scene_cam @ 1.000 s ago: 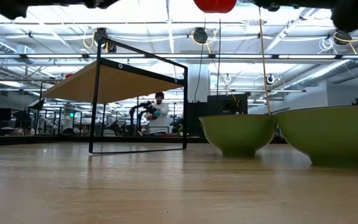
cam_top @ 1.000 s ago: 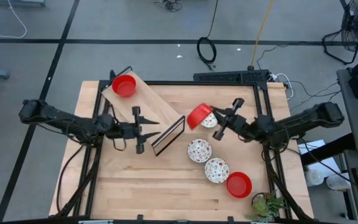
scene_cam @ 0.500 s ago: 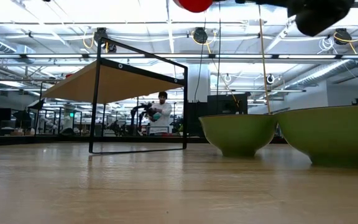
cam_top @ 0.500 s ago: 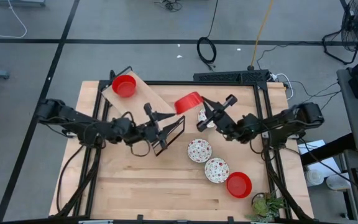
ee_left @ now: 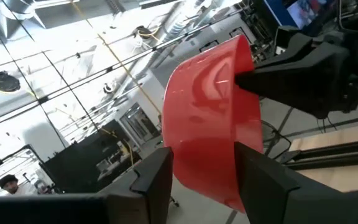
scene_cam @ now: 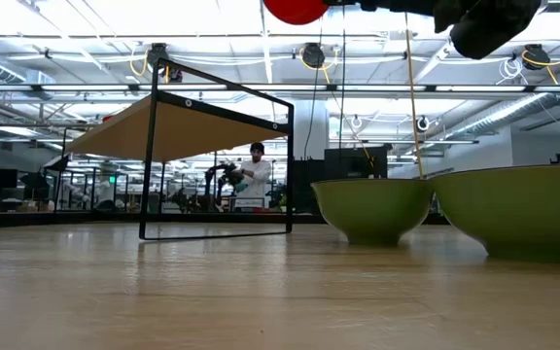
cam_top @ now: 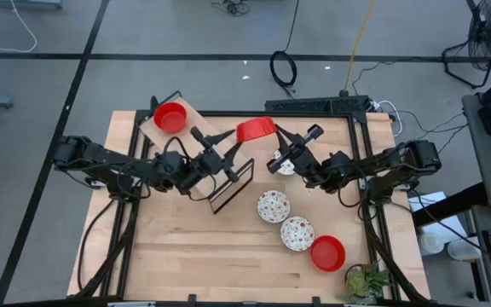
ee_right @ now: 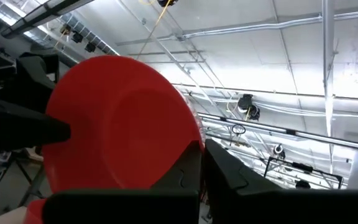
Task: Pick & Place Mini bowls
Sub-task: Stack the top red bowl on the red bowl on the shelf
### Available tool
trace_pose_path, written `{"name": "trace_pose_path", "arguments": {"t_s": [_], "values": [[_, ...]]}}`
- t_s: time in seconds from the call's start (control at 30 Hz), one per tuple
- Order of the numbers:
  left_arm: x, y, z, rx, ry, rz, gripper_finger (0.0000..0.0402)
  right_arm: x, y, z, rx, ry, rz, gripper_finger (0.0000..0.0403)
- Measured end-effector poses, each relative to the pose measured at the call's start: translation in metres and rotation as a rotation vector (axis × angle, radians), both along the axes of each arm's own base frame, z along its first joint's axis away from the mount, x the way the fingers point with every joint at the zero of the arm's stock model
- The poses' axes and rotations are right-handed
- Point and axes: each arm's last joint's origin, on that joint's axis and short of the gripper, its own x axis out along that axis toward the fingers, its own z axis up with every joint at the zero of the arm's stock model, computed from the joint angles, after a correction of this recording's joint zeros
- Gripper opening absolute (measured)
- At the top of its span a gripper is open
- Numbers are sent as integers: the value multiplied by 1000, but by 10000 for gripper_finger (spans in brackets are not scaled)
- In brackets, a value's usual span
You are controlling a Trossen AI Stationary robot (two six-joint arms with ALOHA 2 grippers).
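Note:
A plain red mini bowl point(cam_top: 255, 130) hangs in the air over the table's far middle, also seen at the top of the low view point(scene_cam: 296, 10). My right gripper point(cam_top: 274, 139) is shut on it. My left gripper point(cam_top: 228, 143) is open, and its two fingers point(ee_left: 157, 180) stand on either side of the same bowl point(ee_left: 207, 124); whether they touch it I cannot tell. Another red bowl point(cam_top: 170, 117) sits on the raised wooden shelf point(cam_top: 196, 143). Two patterned bowls point(cam_top: 274, 205) point(cam_top: 297, 233) and a red one point(cam_top: 327, 253) rest on the table. A third patterned bowl point(cam_top: 286, 165) is partly hidden under my right arm. My right gripper pinches the red bowl's rim point(ee_right: 188, 134) on the side facing the table's right, one finger inside the bowl point(ee_left: 272, 81) and one on its outer wall. It comes from the right, slanting upward. The bowl is lifted clear and tipped on edge.
The shelf's black wire frame point(cam_top: 231, 183) stands below my left gripper, left of the table's middle. In the low view, two green-sided bowls point(scene_cam: 372, 207) point(scene_cam: 513, 222) stand on the right. A potted plant point(cam_top: 363, 283) sits at the near right corner. A person point(scene_cam: 253, 175) works far behind.
My right gripper carried the red bowl up and toward the table's far left, away from the patterned bowls. My left gripper rose and moved right toward the bowl, tipping upward, until its open fingers came around it.

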Motion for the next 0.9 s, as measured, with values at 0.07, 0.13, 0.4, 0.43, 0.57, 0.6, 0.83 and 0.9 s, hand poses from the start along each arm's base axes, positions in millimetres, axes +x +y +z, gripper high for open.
{"name": "trace_pose_path", "arguments": {"t_s": [0.07,0.13,0.4,0.43,0.57,0.6,0.83,0.9], "values": [[0,2,0,-1,0,5,165,0,0,0,6,-3,4,0],[0,4,0,-11,-7,11,158,0,1,0,23,-12,21,0],[-2,11,4,-61,-71,53,17,6,2,-7,105,22,83,8],[-2,12,4,-65,-81,63,17,6,2,-8,115,29,92,12],[-6,12,12,-39,-41,166,6,11,4,-17,200,76,127,42],[-8,11,16,-27,-18,201,6,13,5,-20,228,93,133,53],[-32,15,76,-54,50,496,4,16,15,-43,370,353,140,147],[-38,22,91,-82,110,594,4,14,18,-49,411,437,146,171]]}}
